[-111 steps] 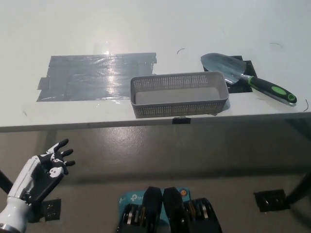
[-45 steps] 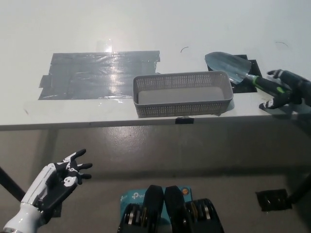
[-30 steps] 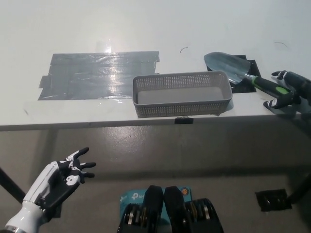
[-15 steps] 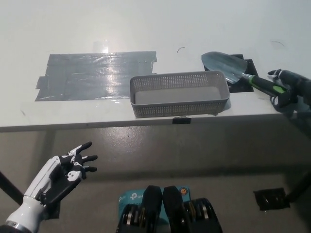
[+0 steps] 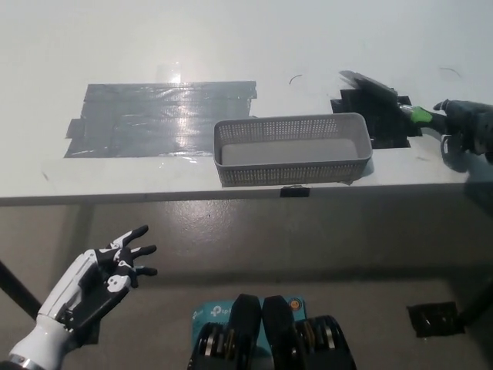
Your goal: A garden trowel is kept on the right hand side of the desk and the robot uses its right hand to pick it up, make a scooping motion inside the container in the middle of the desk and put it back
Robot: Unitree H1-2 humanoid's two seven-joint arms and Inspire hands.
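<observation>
One trowel point(image 5: 371, 85) is gripped by the right hand point(image 5: 465, 132) at the right side of the desk point(image 5: 231, 38).
Its blurred blade is seen just beside the one basket point(image 5: 293, 171); the left hand point(image 5: 98, 274) is held spread below the desk edge.

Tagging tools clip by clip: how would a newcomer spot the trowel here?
On the white desk, look right of the grey mesh basket, over the black tape patch. The trowel has a grey metal blade and a black handle with a green band, held by the black right hand; it is the only thing there with a handle.
</observation>
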